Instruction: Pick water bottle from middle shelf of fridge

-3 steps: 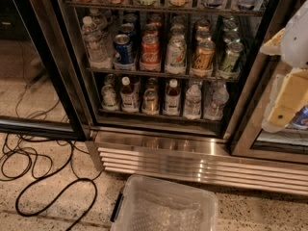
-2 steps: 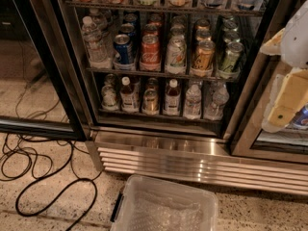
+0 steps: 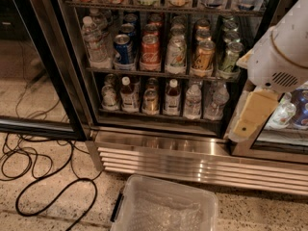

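Bin (image 3: pixel 163 211) of clear plastic sits nearest, on the speckled floor (image 3: pixel 43 211), with a black cable (image 3: pixel 53 196) looped to its left. Behind it runs the ribbed steel grille (image 3: pixel 192 160) of the fridge (image 3: pixel 67 90). At the right edge the end effector (image 3: pixel 251 117) hangs below the white arm (image 3: pixel 284 52), in front of the door frame; whether it is spread or pressed together I cannot tell. Farther in, the water bottle (image 3: pixel 94 40) stands upright at the left end of the middle shelf (image 3: pixel 159 74), just beside a blue can (image 3: pixel 123 48), well apart from the end effector, up and to its left.
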